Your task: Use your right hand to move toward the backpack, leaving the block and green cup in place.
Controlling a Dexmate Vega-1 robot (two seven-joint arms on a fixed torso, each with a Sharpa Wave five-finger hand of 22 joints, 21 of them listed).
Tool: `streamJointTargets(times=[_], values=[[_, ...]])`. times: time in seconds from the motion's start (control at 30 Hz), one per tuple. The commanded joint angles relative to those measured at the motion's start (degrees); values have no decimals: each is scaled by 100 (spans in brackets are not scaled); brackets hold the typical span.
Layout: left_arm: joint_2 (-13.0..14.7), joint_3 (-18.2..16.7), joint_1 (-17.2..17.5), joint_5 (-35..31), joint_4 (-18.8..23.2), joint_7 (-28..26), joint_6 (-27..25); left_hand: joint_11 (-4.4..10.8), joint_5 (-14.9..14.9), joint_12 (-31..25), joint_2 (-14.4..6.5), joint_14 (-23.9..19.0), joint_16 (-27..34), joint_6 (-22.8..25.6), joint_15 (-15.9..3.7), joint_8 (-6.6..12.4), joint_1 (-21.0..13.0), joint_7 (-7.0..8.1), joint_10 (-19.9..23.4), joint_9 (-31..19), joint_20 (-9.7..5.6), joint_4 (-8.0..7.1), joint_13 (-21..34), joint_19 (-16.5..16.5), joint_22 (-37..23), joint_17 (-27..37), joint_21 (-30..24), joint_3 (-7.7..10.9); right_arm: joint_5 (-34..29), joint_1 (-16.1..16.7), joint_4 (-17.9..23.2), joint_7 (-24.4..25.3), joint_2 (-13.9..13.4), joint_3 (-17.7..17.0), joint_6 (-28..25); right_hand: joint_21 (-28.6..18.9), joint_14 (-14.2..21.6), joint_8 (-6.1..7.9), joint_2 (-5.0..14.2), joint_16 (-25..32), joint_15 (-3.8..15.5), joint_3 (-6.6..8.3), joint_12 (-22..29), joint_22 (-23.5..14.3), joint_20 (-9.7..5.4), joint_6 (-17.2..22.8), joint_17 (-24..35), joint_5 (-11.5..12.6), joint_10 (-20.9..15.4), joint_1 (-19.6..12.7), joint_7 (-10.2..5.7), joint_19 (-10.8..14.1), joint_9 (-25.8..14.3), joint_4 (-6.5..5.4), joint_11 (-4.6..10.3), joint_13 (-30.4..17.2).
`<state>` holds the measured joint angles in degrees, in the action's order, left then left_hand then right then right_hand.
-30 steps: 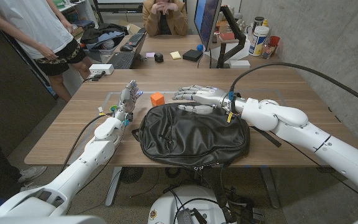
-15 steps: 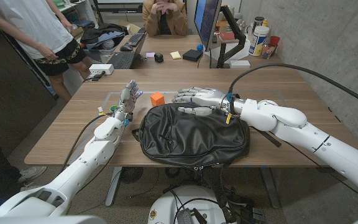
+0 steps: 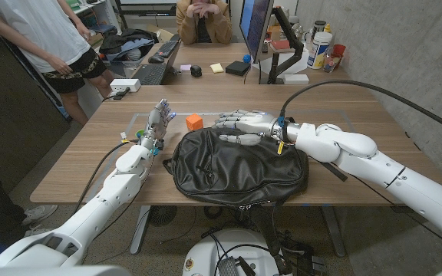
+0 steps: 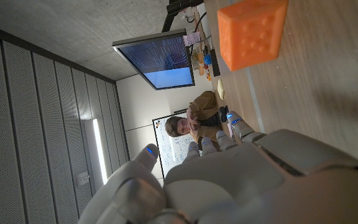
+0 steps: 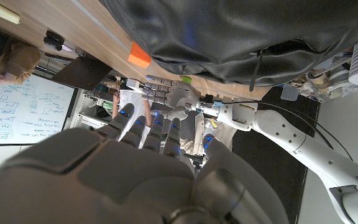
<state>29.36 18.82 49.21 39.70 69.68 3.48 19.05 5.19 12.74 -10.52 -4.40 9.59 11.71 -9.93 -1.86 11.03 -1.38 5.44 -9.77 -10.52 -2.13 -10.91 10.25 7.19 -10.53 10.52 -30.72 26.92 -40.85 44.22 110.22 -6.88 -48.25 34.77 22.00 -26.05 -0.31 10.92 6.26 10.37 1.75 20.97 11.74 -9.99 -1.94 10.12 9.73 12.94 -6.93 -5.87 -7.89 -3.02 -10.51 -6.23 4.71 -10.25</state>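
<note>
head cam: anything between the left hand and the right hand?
Yes. The orange block sits on the table between the left hand and the right hand, just beyond the black backpack's far edge. Head view shows it.

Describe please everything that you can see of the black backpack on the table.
The backpack is black, of smooth, slightly shiny material like leather, with a zipper and creases on its upper face. It lies flat on the wooden table near its front edge, between both arms. The right hand is at its far edge, fingers spread; contact is unclear. The orange block stands just behind it, apart.
</note>
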Motion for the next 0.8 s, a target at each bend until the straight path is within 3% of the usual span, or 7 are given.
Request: streamJointTargets(times=[0.03,0.8], values=[[19,-16,24,14,13,-9,-5,6,17,-20,-537,186,-3,-108,-252,-17,61,27,-60,-9,-230,14,19,-40,-9,18,20,-11,-61,-60,-46,-64,40,86,-21,9,-58,-7,236,7,429,-13,-4,-31,-442,-24,21,-4,0,-73,13,17,-32,38,0,-31],[0,-16,-17,34,-80,39,2,10,20,-24,-539,187,-5,-112,-248,-19,62,23,-55,-9,-230,13,19,-45,-10,18,37,-20,-102,-131,-99,-145,63,167,-51,38,-68,-5,241,12,429,-26,0,-32,-442,-33,27,-15,7,-92,21,23,-34,48,-2,-31]])
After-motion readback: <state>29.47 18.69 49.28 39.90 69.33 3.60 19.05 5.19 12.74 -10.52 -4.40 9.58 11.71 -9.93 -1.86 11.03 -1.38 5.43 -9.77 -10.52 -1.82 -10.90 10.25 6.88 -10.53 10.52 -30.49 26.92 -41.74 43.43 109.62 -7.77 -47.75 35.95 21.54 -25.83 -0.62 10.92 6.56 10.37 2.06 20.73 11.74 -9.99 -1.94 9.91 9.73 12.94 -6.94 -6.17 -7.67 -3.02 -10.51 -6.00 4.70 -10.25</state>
